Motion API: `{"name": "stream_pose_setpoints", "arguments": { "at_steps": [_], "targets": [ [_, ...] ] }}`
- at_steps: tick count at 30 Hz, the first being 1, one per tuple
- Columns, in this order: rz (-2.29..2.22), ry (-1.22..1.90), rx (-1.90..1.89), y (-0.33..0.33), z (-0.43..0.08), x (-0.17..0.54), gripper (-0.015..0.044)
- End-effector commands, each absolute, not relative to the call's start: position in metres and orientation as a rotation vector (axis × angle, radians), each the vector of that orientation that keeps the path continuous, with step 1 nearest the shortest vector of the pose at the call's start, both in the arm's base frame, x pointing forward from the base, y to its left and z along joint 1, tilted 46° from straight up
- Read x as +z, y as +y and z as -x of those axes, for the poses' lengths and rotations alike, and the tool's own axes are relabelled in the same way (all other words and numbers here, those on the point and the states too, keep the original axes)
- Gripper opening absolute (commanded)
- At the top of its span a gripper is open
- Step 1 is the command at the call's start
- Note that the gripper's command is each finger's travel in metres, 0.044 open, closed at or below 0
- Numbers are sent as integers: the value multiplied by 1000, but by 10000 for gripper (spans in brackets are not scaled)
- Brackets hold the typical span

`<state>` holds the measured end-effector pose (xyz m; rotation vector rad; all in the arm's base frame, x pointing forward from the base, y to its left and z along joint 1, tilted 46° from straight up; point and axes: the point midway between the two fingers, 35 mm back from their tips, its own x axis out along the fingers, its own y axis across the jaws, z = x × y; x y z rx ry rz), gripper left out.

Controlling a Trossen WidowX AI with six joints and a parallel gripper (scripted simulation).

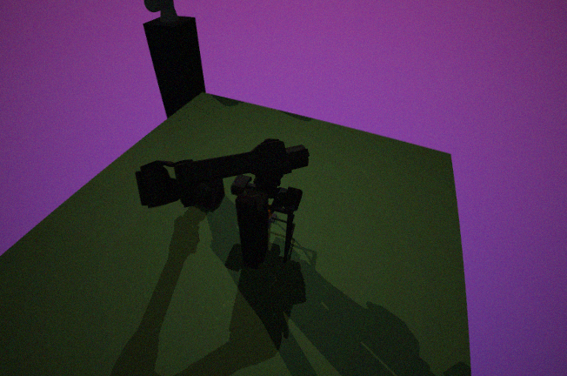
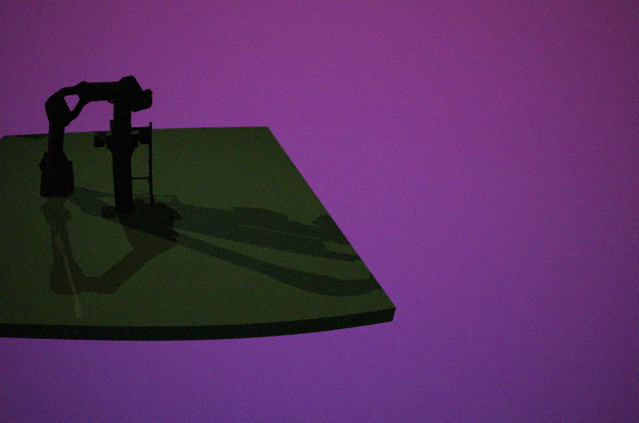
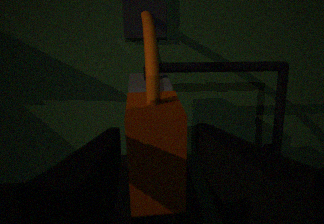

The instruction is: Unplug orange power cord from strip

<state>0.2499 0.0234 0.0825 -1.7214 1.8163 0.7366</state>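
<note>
Orange plug upright (dimly lit), its orange cord curving away

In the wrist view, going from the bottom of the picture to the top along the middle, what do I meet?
Orange plug, standing between the two dark fingers → orange cord rising out of its top end → dark square block where the cord ends, resting on the green table.

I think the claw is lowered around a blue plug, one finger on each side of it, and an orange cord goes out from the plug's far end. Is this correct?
Not quite: the plug is orange, not blue, as the wrist view shows. The rest stands: the claw is lowered around it, a dark finger on each side, and the orange cord leaves the plug's far end.
</note>
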Motion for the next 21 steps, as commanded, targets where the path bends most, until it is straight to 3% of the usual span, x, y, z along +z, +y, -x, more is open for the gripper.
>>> {"name": "stream_pose_setpoints", "arguments": {
  "at_steps": [1, 2, 6, 14, 21],
  "targets": [
    [1731, 1820, 740, 21, -248, 81, 160],
    [1731, 1820, 740, 21, -248, 81, 160],
    [1722, 1817, 737, 23, -250, 82, 55],
    [1722, 1817, 737, 23, -250, 82, 2],
    [1722, 1816, 738, 28, -250, 77, 0]
  ]
}}
